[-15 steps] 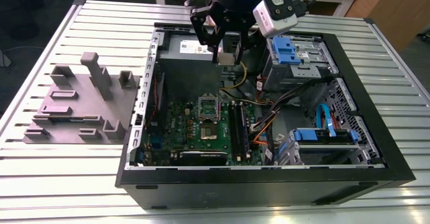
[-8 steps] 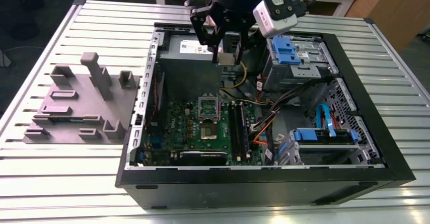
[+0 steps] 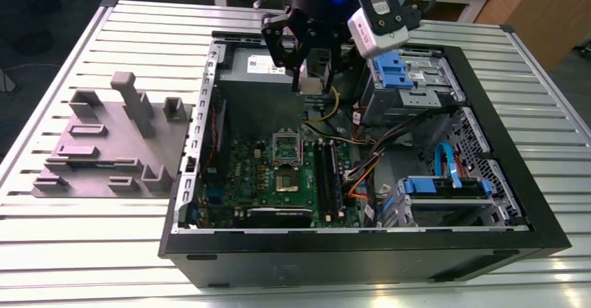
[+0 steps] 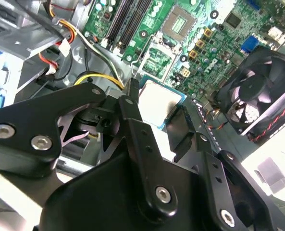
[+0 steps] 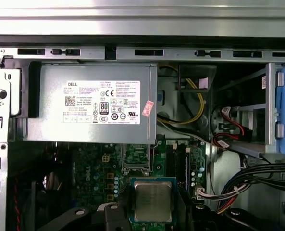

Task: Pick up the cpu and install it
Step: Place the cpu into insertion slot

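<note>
Because I hold the cpu (image 5: 153,201) only by its edges, pinched between the two fingers of my gripper (image 3: 314,85), it could twist or slip. A crooked landing would likely bend the fine contacts in the open socket (image 4: 183,21), and the yellow wires (image 3: 334,104) beside my fingers might snag. In the exterior view I hang at the upper middle of the frame, fingers pointing down into the computer case (image 3: 369,252), with the cpu in the air beside the grey power supply (image 3: 249,79).
</note>
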You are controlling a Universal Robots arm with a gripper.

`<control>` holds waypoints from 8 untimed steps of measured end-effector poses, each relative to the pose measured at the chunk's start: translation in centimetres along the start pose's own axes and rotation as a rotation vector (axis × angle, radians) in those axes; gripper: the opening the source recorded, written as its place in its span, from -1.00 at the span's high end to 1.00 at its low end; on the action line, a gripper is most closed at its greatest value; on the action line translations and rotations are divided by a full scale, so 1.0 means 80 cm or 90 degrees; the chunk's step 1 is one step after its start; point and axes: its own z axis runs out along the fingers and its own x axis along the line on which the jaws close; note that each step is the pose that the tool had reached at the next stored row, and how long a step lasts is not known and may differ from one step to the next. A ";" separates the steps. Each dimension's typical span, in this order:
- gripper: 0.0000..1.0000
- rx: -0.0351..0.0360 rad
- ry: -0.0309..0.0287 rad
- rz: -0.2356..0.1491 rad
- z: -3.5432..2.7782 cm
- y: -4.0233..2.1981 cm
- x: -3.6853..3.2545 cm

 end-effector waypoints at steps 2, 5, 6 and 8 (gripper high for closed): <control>0.06 0.0000 0.0000 0.000 0.0042 -0.0064 -0.0001; 0.06 0.0000 0.0000 0.001 0.0111 -0.0110 -0.0003; 0.06 0.0001 0.0000 0.001 0.0132 -0.0115 -0.0003; 0.06 0.0000 0.0000 0.002 0.0178 -0.0117 -0.0004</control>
